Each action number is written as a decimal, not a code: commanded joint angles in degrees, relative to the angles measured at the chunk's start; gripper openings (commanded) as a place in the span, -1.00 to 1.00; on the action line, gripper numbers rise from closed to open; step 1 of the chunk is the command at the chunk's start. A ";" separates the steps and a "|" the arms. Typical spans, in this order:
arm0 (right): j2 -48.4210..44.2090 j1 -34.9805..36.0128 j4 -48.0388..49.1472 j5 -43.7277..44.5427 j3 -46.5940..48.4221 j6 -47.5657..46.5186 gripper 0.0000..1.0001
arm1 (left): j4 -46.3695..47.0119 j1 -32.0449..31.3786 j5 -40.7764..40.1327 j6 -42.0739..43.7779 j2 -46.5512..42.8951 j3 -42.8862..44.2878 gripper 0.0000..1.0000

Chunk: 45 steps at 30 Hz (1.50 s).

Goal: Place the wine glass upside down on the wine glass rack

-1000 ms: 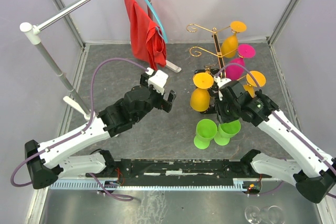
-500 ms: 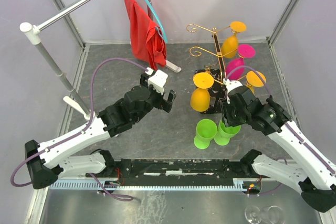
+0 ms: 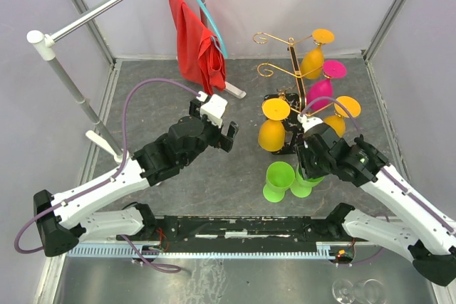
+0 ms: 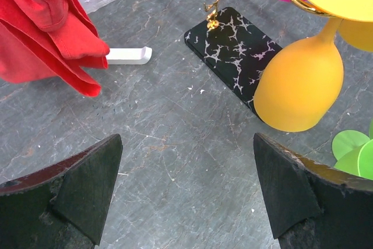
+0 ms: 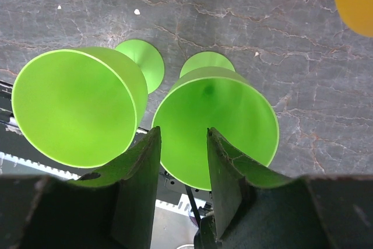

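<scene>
Two green wine glasses stand upright near the front: one (image 3: 279, 174) (image 5: 70, 106) to the left, the other (image 3: 302, 189) (image 5: 233, 109) partly under my right gripper (image 3: 308, 169) (image 5: 182, 144). That gripper hovers over the right glass's near-left rim, jaws part open with nothing gripped. The wine glass rack (image 3: 293, 58), a gold tree on a black marbled base (image 4: 239, 51), carries several upside-down glasses: orange (image 3: 273, 127) (image 4: 300, 86), yellow (image 3: 312, 58) and magenta (image 3: 322, 87). My left gripper (image 3: 228, 135) (image 4: 186, 161) is wide open over bare floor, left of the rack.
A blue hanger with red cloth (image 3: 196, 40) (image 4: 46, 27) hangs from a metal rail (image 3: 107, 8) at the back left, its white foot (image 4: 128, 55) on the floor. Grey walls close in the table. Clear glasses (image 3: 356, 291) lie beyond the front edge.
My right gripper has drawn back from the rack toward the front and now hangs over the green glasses, its jaws slightly wider. The left arm has stayed still.
</scene>
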 commanded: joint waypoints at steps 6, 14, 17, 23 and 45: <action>0.67 2.49 1.53 0.93 -0.35 2.00 -0.11 | 0.77 0.10 -1.51 -1.91 -1.78 0.22 0.98; 0.50 3.18 -0.88 4.90 3.92 2.29 -0.11 | 0.86 0.11 -1.45 -1.93 -1.43 0.39 0.98; 0.75 3.39 -1.93 4.38 5.46 1.86 -0.11 | 0.86 0.09 -1.44 -1.87 -1.34 0.39 0.98; 1.24 4.08 -0.25 0.75 3.96 1.93 -0.11 | 0.88 0.06 -1.65 -1.78 -1.43 0.41 0.98; 3.30 5.90 0.92 2.09 -0.83 2.94 -0.31 | 0.33 0.14 -2.18 -2.04 -2.52 -0.47 0.98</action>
